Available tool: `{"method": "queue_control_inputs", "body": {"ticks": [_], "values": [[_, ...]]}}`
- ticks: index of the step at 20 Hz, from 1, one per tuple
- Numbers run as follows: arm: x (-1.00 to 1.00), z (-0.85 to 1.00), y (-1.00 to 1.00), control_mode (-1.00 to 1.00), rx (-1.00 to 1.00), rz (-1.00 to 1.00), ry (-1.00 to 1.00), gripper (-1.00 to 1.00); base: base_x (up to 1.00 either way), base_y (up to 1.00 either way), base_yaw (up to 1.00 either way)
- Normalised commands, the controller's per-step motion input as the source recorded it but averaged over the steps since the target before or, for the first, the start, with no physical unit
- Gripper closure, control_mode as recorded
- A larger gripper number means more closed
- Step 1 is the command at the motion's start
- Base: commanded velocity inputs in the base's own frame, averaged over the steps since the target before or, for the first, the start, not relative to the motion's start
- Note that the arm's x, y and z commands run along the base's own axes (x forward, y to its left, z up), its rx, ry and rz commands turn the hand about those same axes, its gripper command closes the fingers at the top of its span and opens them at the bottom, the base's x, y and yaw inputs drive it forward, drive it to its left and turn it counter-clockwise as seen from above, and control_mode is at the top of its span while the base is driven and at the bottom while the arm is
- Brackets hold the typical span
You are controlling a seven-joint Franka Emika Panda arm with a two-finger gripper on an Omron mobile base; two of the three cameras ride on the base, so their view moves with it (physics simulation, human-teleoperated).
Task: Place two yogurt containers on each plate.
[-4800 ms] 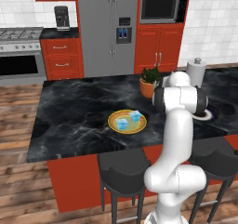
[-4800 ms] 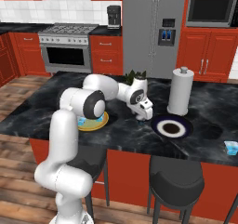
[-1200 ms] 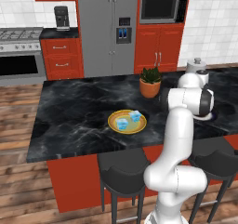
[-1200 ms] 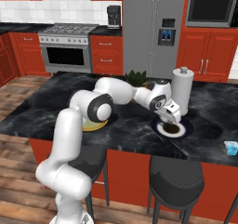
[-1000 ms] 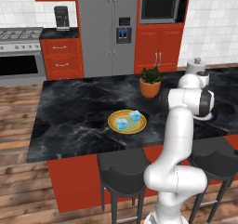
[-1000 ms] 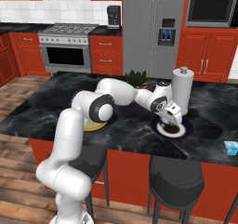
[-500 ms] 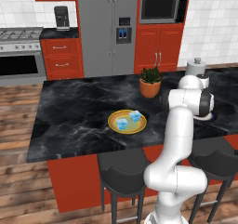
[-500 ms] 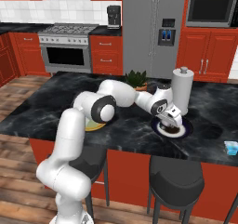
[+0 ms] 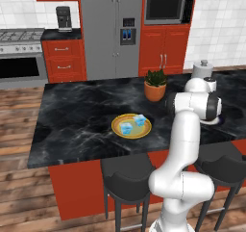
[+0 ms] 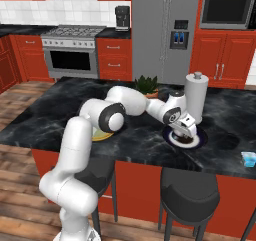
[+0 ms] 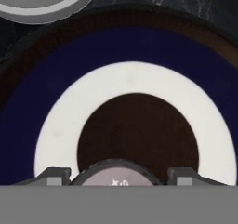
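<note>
In the hand view a yogurt container's round whitish top (image 11: 115,173) sits low over the navy-rimmed plate (image 11: 28,125). It lies between my gripper's (image 11: 118,176) two fingertips (image 11: 53,174), which stand slightly clear of it, so the gripper is open. From the right base view the gripper (image 10: 186,129) hangs just above that plate (image 10: 172,137). The yellow plate (image 9: 131,134) holds two light-blue yogurt containers (image 9: 126,128) (image 9: 140,120). Another yogurt container (image 10: 248,158) stands alone near the counter's right front edge.
A white paper towel roll (image 10: 196,97) stands right behind the navy plate, and its grey base (image 11: 42,0) shows in the hand view. A potted plant (image 9: 155,85) sits behind the yellow plate. Black stools (image 10: 190,192) stand under the counter's front edge.
Over several seconds the arm swung right to the navy plate. In the last second the hand stayed low over it and the jaws widened around the yogurt container.
</note>
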Motion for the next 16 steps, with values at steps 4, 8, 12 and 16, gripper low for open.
{"method": "queue_control_inputs", "body": {"ticks": [4,8,12,16], "values": [[0.0,0.0,0.0,-1.0,0.0,0.0,0.0,-1.0,0.0,0.0,0.0],[0.0,0.04,0.0,-1.0,0.0,0.0,0.0,-1.0,0.0,0.0,0.0],[0.0,0.29,0.0,-1.0,0.0,0.0,-0.01,-1.0,0.0,0.0,0.0],[0.0,0.43,0.04,-1.0,0.0,0.0,-0.08,-1.0,0.0,0.0,0.0]]}}
